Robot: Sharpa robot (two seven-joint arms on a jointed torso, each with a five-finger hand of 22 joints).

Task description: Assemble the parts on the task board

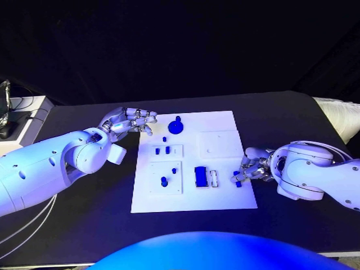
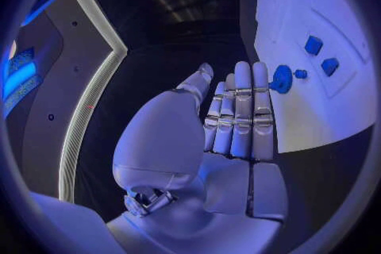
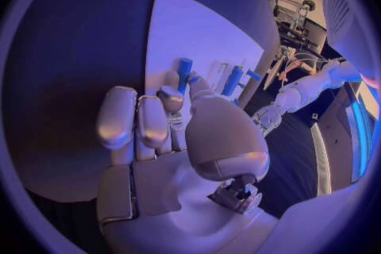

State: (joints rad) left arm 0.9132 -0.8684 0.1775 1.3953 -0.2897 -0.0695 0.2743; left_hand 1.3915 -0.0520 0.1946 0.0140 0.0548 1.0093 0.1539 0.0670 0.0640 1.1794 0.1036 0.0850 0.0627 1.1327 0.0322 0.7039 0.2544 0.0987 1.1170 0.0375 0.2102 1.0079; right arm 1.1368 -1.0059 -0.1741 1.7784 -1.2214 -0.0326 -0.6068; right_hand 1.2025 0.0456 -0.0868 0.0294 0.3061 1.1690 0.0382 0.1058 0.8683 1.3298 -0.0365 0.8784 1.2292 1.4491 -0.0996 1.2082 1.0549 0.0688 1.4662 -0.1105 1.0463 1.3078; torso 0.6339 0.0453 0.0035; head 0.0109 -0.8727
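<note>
The white task board [image 1: 220, 197] lies in the middle of the black table. On it are a round blue part [image 1: 175, 126], several small blue pieces [image 1: 163, 181] and a blue block [image 1: 200, 176]. My left hand [image 1: 131, 121] hovers at the board's far left corner, its fingers [image 2: 242, 108] bent and holding nothing, close to the round blue part [image 2: 281, 78]. My right hand [image 1: 249, 167] is at the board's right edge with its fingers curled in. It pinches a slim blue peg [image 3: 184, 70] between thumb and finger, and the peg [image 1: 238, 180] lies level above the board.
Raised white square plates [image 1: 217, 143] sit on the board [image 3: 190, 32]. A white box with cables [image 1: 18, 112] stands off the table's far left, and a white bag [image 1: 346, 115] at its far right. Bare black table [image 1: 91, 208] surrounds the board.
</note>
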